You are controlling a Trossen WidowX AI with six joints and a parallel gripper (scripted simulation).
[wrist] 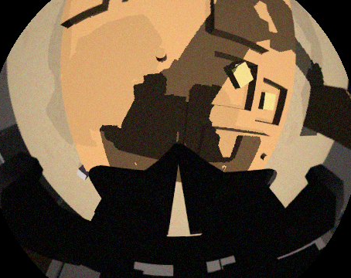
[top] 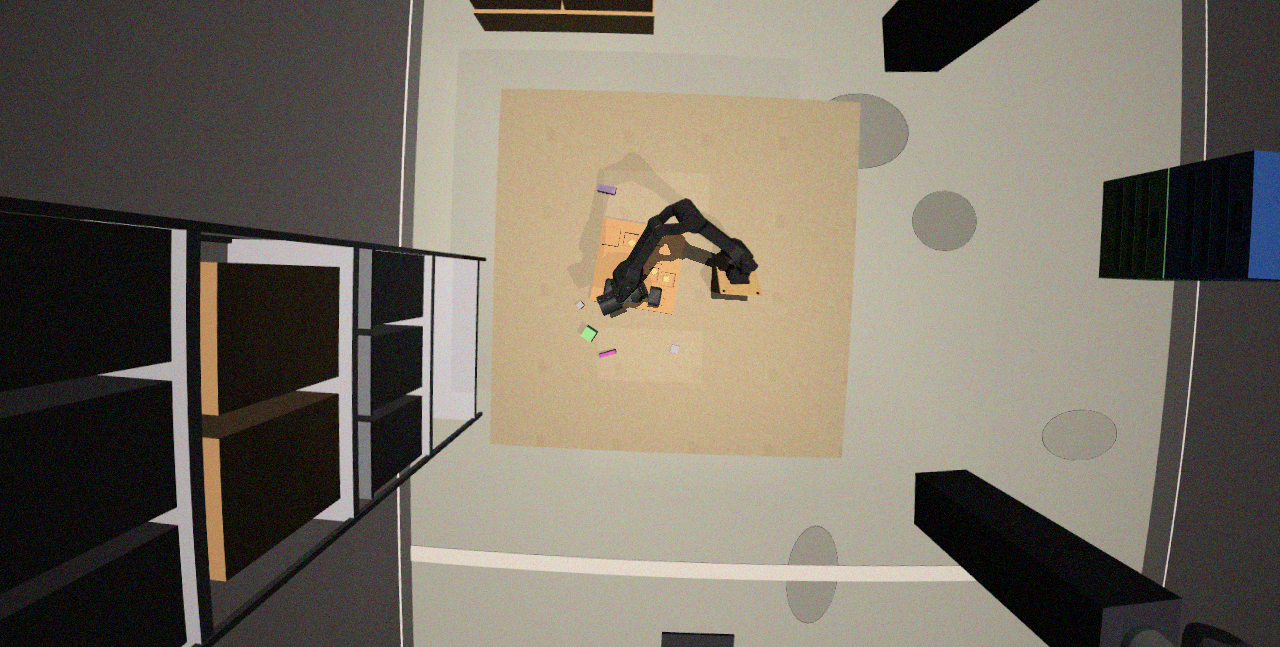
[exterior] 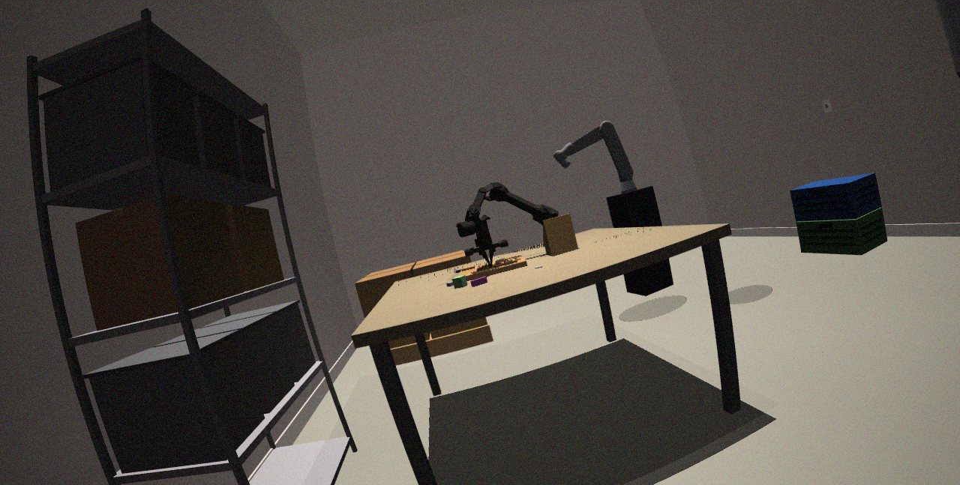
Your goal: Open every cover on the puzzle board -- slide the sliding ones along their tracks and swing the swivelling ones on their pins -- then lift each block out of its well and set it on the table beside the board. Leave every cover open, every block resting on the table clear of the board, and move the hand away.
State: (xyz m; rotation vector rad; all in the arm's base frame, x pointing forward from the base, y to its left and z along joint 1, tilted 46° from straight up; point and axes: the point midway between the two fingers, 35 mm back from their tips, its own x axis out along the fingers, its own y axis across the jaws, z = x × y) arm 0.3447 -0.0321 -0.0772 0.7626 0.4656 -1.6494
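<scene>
The orange-tan puzzle board (top: pixel 608 260) (wrist: pixel 183 23) lies under the arm. My gripper (exterior: pixel 490 266) (wrist: pixel 178 147) is shut and empty, pointing down with its tips at or just above the board's near part; contact cannot be told. Two pale yellow squares (wrist: pixel 243 74) (wrist: pixel 269 101) show on raised or recessed outlines. A small round pin (wrist: pixel 161 57) shows farther left. A green block (top: pixel 588 333) (exterior: pixel 459 281), a magenta block (top: pixel 607 353) (exterior: pixel 478 280) and a purple block (top: pixel 606 189) rest on the table beside the board. Shadow and fingers hide part of the board.
Small whitish pieces (top: pixel 580 304) (top: pixel 674 348) lie on the table (top: pixel 787 374) (exterior: pixel 644 243), off the board. An upright brown panel (exterior: pixel 560 235) stands by the arm's base. A tall shelf rack (exterior: pixel 151 227) and another grey arm (exterior: pixel 617 153) stand away from the table.
</scene>
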